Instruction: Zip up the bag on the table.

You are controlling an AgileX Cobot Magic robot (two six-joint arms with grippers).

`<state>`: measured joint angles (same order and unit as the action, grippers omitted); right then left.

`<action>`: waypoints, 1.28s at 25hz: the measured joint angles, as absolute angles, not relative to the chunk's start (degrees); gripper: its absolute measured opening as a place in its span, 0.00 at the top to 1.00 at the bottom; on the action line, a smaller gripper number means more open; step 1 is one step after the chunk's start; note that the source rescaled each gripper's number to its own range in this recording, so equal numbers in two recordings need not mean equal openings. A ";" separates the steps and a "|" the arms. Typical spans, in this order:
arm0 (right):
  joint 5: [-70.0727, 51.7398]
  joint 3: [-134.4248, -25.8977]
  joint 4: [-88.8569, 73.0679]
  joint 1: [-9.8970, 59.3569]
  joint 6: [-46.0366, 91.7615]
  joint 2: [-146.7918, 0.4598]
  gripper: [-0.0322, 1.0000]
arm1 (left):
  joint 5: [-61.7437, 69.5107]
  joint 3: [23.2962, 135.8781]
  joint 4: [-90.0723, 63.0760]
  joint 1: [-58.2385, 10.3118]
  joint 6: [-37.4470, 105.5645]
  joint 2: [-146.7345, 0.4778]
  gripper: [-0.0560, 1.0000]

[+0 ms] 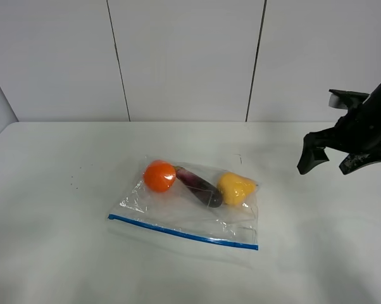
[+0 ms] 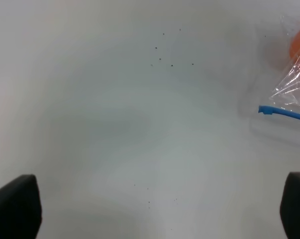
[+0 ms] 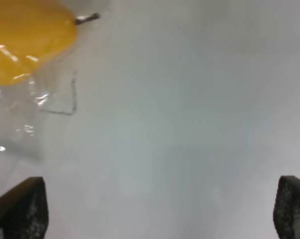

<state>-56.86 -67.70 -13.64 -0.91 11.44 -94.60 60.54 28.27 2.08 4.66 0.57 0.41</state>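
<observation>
Bag (image 1: 190, 206) lies flat at centre of counter (image 1: 51, 253), blue zipper strip (image 1: 181, 233) along its lower edge. My right gripper (image 1: 330, 161) hovers at right, jaws spread, empty. My left gripper (image 2: 150, 209) spread too, out of overhead shot. Bag looks light, crinkly, slippery; fruits weigh it down. Best hold: strip's left end. Can't tell how much is sealed.

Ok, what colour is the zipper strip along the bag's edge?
Blue. The zipper strip shows best in the exterior high view, along the near edge of the bag.
</observation>
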 joint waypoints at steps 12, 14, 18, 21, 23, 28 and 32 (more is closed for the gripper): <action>-58.54 -67.70 -11.23 -4.09 6.92 -94.19 0.00 | 60.54 28.27 2.08 4.66 0.57 0.41 0.00; -58.91 -67.70 -8.98 -5.14 6.92 -94.19 0.00 | 60.54 28.27 2.08 4.66 0.57 0.41 0.00; -59.07 -67.70 -4.75 -5.57 6.87 -93.53 0.00 | 60.54 28.27 2.08 4.66 0.57 0.41 0.00; -58.89 -67.70 -4.28 -5.57 6.81 -92.83 0.00 | 60.54 28.27 2.08 4.66 0.57 0.41 0.00; -58.89 -67.70 -3.96 -5.57 6.81 -92.71 0.00 | 60.54 28.27 2.08 4.66 0.57 0.41 0.00; -58.84 -67.70 -0.36 -1.58 7.32 -92.71 0.00 | 60.54 28.27 2.08 4.66 0.57 0.41 0.00; -58.21 -67.70 2.97 1.03 4.77 -92.71 0.00 | 60.54 28.27 2.08 4.66 0.57 0.41 0.00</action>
<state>-58.21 -67.70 2.97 1.03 4.77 -92.71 60.54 28.27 2.08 4.66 0.57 0.41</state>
